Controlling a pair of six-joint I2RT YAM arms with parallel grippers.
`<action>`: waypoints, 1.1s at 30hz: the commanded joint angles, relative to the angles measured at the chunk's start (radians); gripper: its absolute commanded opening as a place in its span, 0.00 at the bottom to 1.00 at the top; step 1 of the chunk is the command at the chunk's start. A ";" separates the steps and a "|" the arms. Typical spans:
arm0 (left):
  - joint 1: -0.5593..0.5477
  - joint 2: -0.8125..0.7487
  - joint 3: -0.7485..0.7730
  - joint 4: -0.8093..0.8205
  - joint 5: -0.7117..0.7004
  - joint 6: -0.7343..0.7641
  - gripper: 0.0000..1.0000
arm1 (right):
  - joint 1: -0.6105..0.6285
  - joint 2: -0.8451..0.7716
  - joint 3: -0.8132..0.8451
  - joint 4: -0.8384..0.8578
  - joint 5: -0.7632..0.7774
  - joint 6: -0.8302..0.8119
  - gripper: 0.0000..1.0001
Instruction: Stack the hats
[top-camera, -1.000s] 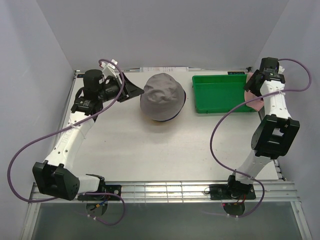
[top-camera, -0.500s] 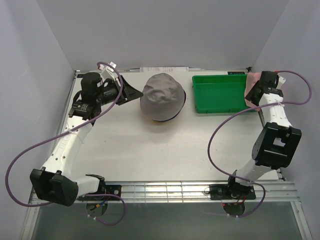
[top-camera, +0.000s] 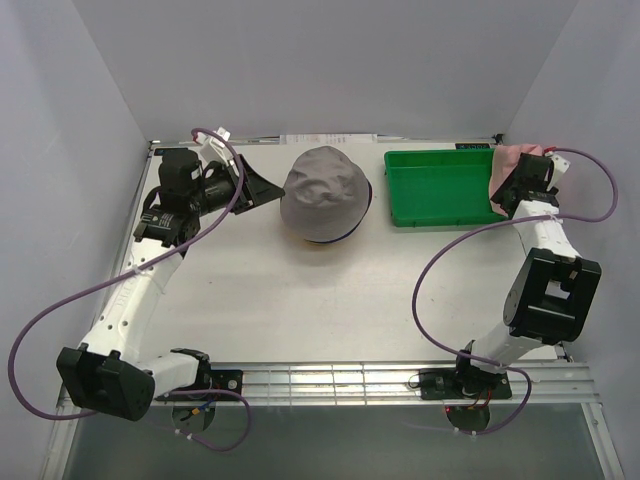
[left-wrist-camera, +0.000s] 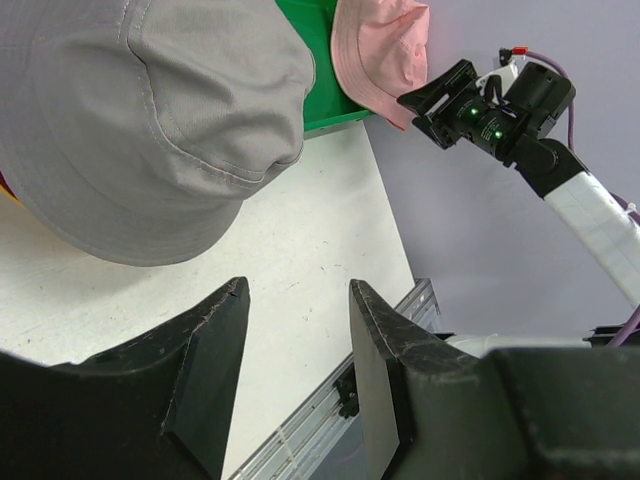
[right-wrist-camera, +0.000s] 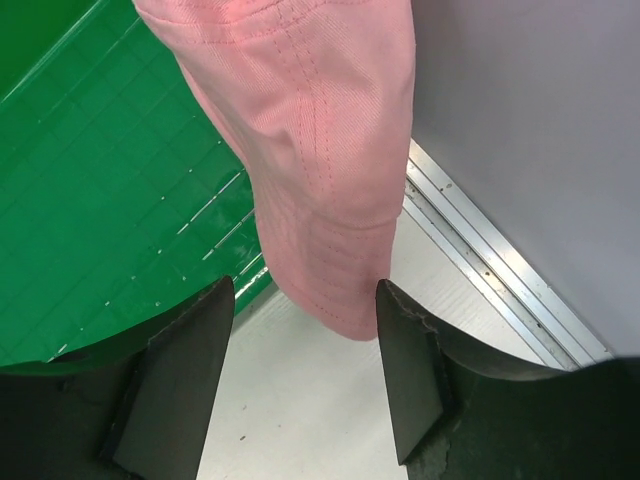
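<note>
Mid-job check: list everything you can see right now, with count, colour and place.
grey hat: one, grey, far centre of the table, topmost; dark and yellow slivers show under its rim, number hidden.
pink hat: one, pink, at the bin's right end.
bin: one, green, far right.
table: one, white.
left arm, right arm: white and black.
left gripper: black, jaws open, beside the grey hat.
right gripper: black, jaws open at the pink hat's lower edge.

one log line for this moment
left gripper: open, beside grey hat | right gripper: open, at pink hat | pink hat: by green bin, unstacked
</note>
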 joint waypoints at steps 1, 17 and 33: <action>-0.004 -0.038 -0.010 -0.013 -0.012 0.020 0.54 | -0.005 0.033 0.038 0.059 0.016 -0.005 0.64; -0.002 -0.043 -0.017 -0.025 -0.012 0.028 0.55 | -0.010 -0.005 -0.045 0.096 0.095 0.017 0.66; -0.002 -0.064 -0.039 -0.025 -0.036 0.030 0.54 | -0.015 0.043 -0.086 0.175 0.087 0.026 0.54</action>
